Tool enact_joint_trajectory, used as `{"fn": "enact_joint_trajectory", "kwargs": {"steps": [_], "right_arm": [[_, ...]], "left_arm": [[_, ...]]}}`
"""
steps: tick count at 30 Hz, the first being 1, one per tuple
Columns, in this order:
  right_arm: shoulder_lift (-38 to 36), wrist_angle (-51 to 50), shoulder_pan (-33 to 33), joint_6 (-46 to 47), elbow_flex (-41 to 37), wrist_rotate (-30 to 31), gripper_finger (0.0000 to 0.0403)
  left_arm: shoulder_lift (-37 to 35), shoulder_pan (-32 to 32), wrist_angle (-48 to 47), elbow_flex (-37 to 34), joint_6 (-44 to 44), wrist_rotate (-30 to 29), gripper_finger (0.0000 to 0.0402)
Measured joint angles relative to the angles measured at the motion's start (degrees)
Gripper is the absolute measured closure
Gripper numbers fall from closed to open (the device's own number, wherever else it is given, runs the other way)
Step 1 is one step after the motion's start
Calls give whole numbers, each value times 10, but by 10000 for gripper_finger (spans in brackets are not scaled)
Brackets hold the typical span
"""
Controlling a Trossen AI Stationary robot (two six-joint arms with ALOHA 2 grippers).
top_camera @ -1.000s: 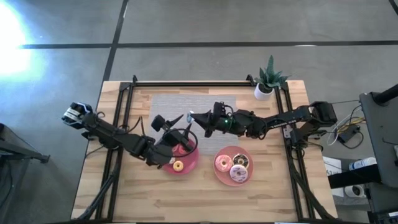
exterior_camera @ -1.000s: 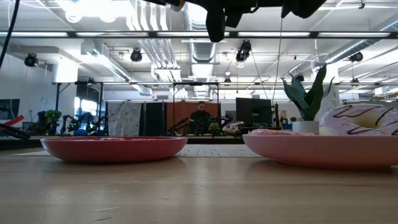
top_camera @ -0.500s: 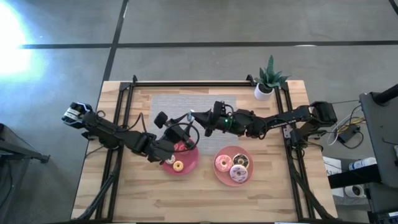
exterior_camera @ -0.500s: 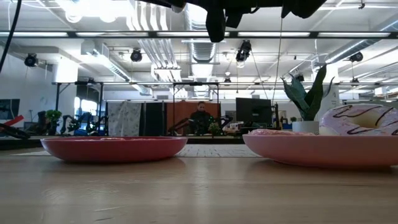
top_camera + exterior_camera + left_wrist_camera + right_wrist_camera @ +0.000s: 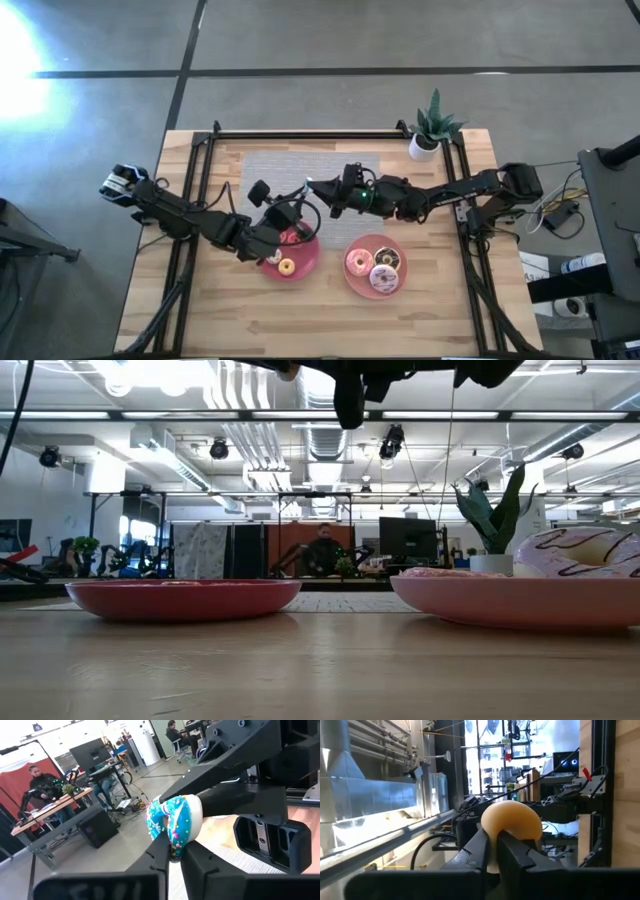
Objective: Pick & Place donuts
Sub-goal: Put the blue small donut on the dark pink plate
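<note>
A donut with blue sprinkled icing and a tan underside hangs in the air above the grey mat, between my two grippers. My left gripper comes from the table's left and is shut on it. My right gripper comes from the right and is shut on the same donut, whose tan side shows in the middle of its wrist view. At least three donuts lie on the left plate. Three donuts lie on the right plate. My left gripper pinches the donut's rim between its two fingertips, on the side facing it. The fingers slant in from the table's near left. The donut stands on edge, clear of the plate. My right gripper pinches the opposite rim between its two fingers, coming about level from the table's right, the tan underside toward its camera.
A potted plant stands at the far right corner. A grey mat lies at the back middle. Black frame rails run along the table's left, right and far sides. The low view shows both plates side by side.
My left gripper has shut on the donut that my right gripper holds out, after edging slightly toward it. The donut has stayed where it was, above the grey mat.
</note>
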Motion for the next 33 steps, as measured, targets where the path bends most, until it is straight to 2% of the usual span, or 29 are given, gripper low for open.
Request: {"fn": "enact_joint_trajectory", "kwargs": {"steps": [7, 13, 17, 21, 23, 24, 28, 30, 33], "right_arm": [[-5, -2, -2, -8, 0, -5, 286], [-11, -6, -25, -36, -7, -99, 221], [-34, -24, -39, -66, -23, -149, 197], [-85, -140, -46, -109, -44, -163, 186], [-119, -233, -49, -139, -49, -163, 183], [-137, -278, -49, -153, -49, -163, 182], [-202, -418, -48, -195, -49, -143, 181], [-230, -463, -49, -212, -49, -127, 181], [-265, -496, -50, -223, -49, -96, 181]], "left_arm": [[0, 0, -7, 0, 2, 0, 395], [-1, 0, -74, 0, -3, -2, 395], [-5, -5, -155, 0, -70, -7, 396], [-22, -11, -252, 2, -172, -2, 396], [-30, -13, -295, 3, -205, 38, 396], [-31, -13, -310, 2, -215, 78, 396], [-19, -12, -315, -20, -219, 313, 396], [4, -13, -311, -33, -220, 370, 396], [43, -12, -315, -45, -233, 414, 396]]}}
